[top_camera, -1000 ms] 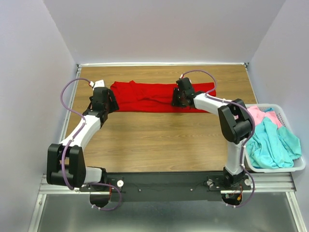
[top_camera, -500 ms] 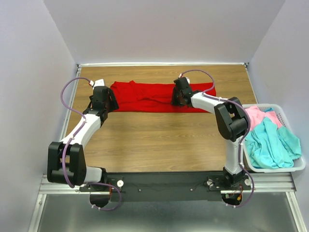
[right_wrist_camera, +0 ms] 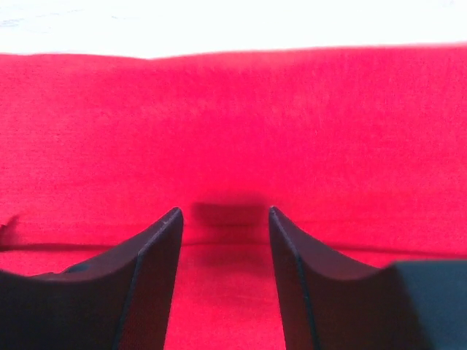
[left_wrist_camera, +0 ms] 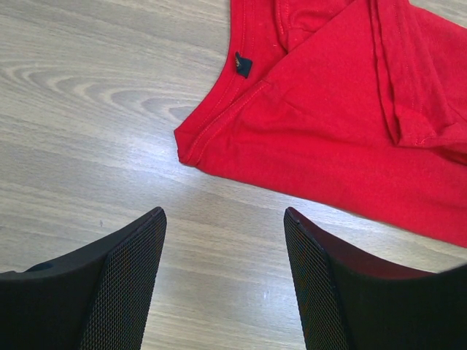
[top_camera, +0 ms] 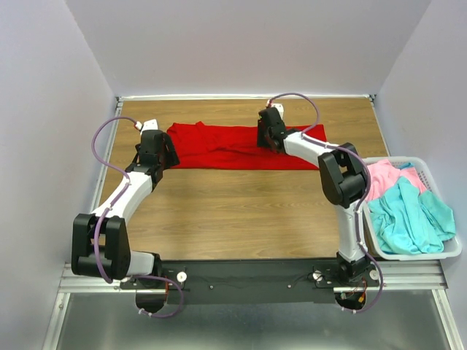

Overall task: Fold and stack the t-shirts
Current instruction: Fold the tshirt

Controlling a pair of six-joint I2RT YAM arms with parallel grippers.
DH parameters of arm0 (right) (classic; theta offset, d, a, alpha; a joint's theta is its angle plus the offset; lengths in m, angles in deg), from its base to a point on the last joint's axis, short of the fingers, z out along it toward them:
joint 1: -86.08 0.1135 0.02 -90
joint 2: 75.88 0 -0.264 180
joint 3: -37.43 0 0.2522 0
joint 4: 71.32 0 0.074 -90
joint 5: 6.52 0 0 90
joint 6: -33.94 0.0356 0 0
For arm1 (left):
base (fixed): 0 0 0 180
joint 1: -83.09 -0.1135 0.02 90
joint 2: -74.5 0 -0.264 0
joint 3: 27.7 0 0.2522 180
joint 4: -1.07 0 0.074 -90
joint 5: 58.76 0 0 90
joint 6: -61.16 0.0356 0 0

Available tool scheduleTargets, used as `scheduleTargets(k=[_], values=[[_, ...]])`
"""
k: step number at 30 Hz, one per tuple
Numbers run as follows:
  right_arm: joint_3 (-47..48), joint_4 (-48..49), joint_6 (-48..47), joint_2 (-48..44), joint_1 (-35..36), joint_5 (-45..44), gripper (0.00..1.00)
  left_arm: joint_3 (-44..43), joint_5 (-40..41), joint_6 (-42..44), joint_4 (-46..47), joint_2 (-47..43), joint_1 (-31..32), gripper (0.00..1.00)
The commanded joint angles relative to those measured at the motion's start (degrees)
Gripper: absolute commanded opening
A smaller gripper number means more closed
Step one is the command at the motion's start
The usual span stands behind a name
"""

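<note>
One brown wooden table (top_camera: 241, 204) carries a bright red cloth t-shirt (top_camera: 219, 146) spread flat across its far half. At its right edge, a white plastic laundry basket (top_camera: 452, 251) holds a pink shirt (top_camera: 383, 175) and a teal shirt (top_camera: 412, 219). Your left gripper (left_wrist_camera: 222, 215) hangs wide open and empty over bare wood, a corner of the red shirt just ahead of it, while your right gripper (right_wrist_camera: 224, 211) sits directly over the red cloth, jaws parted with nothing pinched.
</note>
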Motion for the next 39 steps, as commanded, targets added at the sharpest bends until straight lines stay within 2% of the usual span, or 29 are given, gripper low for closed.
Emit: scheduleTargets(k=[1, 5, 8, 12, 15, 39], values=[[0.81, 0.40, -7.59, -1.28, 0.18, 2.56, 0.62, -1.56, 0.09, 0.66, 0.76, 0.44, 0.07, 0.73], [-4.46, 0.40, -16.80, -5.40, 1.50, 6.26, 0.74, -1.47, 0.09, 0.57, 0.76, 0.44, 0.16, 0.73], [-6.84, 0.40, -23.66, -7.17, 2.81, 6.88, 0.80, -1.56, -0.17, 0.49, 0.76, 0.44, 0.07, 0.73], [-7.99, 0.40, -27.99, -8.23, 4.66, 6.70, 0.81, -1.47, -0.08, 0.49, 0.76, 0.53, 0.07, 0.73], [-7.82, 0.49, -29.40, -8.23, 5.10, 8.64, 0.88, -1.39, 0.27, 0.49, 0.76, 0.44, 0.07, 0.73], [1.06, 1.28, -36.78, 1.70, 6.42, -4.18, 0.89, -1.56, 0.36, 0.49, 0.49, 1.06, 0.07, 0.73]])
